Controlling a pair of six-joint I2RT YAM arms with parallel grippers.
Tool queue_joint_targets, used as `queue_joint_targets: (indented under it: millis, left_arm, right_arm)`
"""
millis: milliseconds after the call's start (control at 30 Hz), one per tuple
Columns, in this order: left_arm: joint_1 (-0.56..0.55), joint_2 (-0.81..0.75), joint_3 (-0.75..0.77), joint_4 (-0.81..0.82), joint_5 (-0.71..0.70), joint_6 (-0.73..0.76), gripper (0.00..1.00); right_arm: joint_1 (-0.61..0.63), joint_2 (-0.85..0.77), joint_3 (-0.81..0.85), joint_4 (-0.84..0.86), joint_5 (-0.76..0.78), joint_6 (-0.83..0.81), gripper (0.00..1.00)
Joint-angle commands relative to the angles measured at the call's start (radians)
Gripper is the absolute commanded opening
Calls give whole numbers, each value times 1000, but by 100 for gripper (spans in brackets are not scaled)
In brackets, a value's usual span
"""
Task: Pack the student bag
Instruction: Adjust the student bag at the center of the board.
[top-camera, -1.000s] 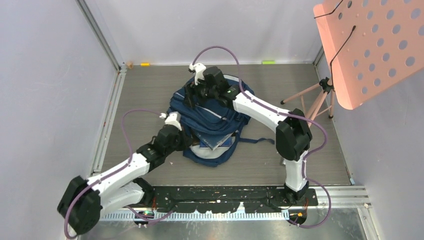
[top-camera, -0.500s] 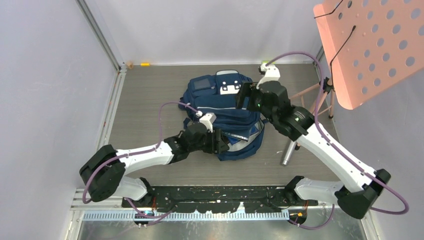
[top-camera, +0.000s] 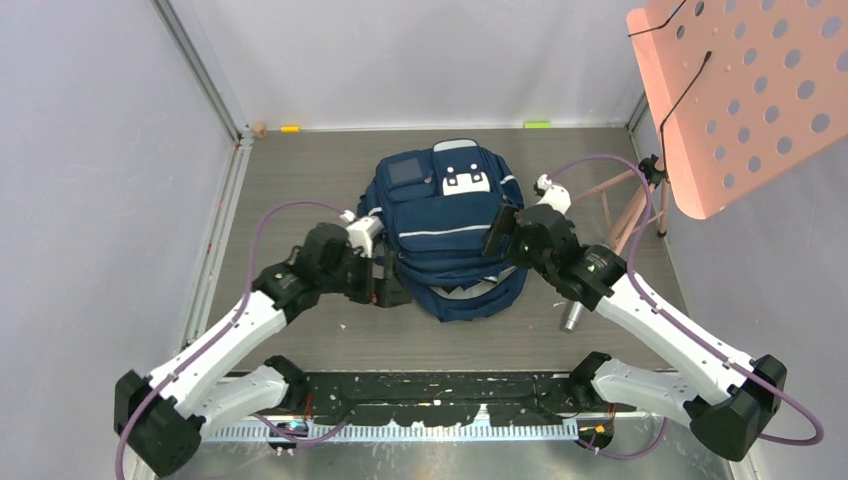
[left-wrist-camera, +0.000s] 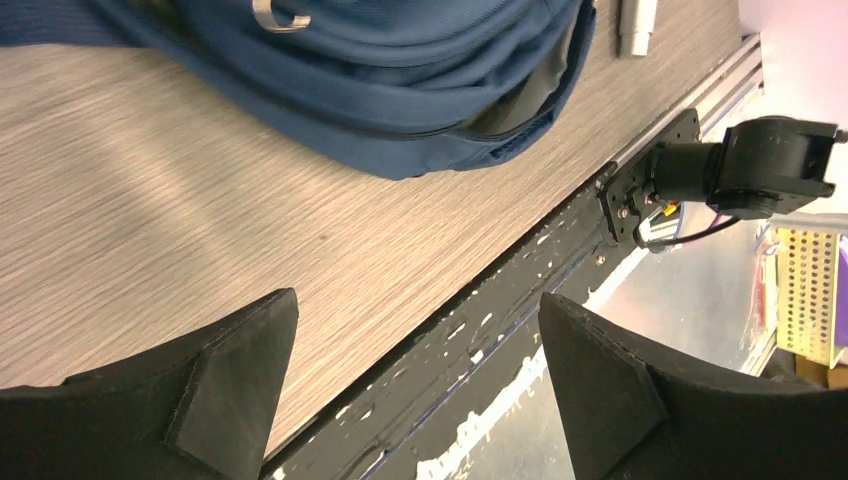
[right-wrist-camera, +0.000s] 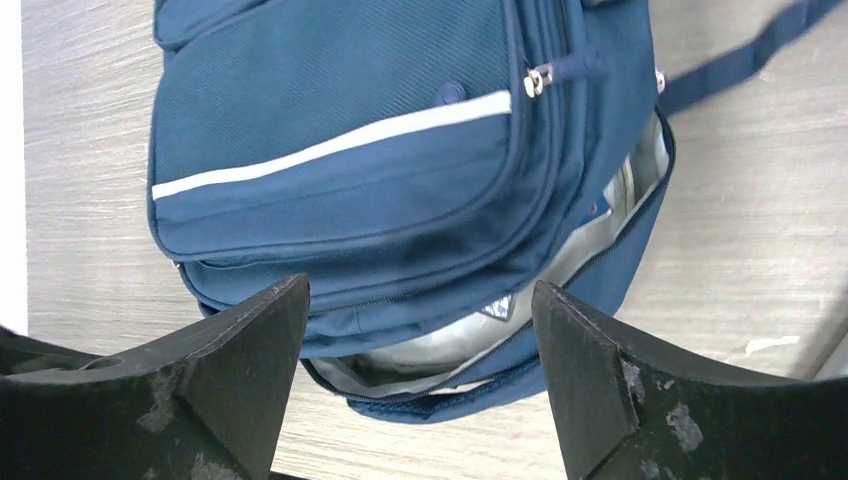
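I see a grey wood-look table top with pale purple walls around it. A pink board with round holes hangs at 2 o'clock, above thin wooden stand legs. At 4 o'clock from the middle, a small silver metal tube is partly hidden by my right arm.

The big navy blue cloth backpack with white stripes lies in the middle of the table. Its main zip is open at the 6 o'clock end and shiny grey lining shows. I cannot tell what is inside.

My left gripper sits at the backpack's 8 o'clock, jaws wide apart, holding nothing. My right gripper hovers at its 3 o'clock, jaws wide too, holding nothing.
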Motion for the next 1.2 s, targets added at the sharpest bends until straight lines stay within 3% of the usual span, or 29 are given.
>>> queue_joint_targets:
  millis: [0, 233, 500, 567, 633, 667, 733, 800, 900, 1167]
  left_arm:
    - [181, -66, 63, -201, 194, 121, 94]
    - [387, 55, 140, -123, 256, 192, 95]
    - [406, 164, 243, -113, 78, 302, 94]
    - [406, 173, 241, -117, 67, 312, 94]
    - [406, 169, 223, -112, 56, 317, 93]
    - [406, 162, 214, -108, 47, 311, 92]
    - [406, 141, 184, -86, 21, 281, 90]
    - [406, 108, 123, -24, 11, 230, 89]
    - [405, 67, 2, 144, 2, 153, 87]
    - [397, 168, -164, 619, 41, 92, 72]
  right_arm:
    - [3, -82, -90, 49, 14, 196, 88]
    - [3, -134, -274, 208, 20, 347, 86]
    - [3, -5, -353, 412, 58, 360, 83]
    - [3, 41, -338, 446, 77, 325, 72]
    - [3, 85, -312, 458, 103, 275, 50]
    - [2, 97, -303, 455, 113, 242, 33]
    - [-1, 127, -276, 440, 156, 199, 12]
    - [-20, 149, -247, 415, 210, 155, 2]
    - [-96, 172, -210, 408, 193, 70, 1]
    - [-369, 321, -83, 409, -132, -55, 0]
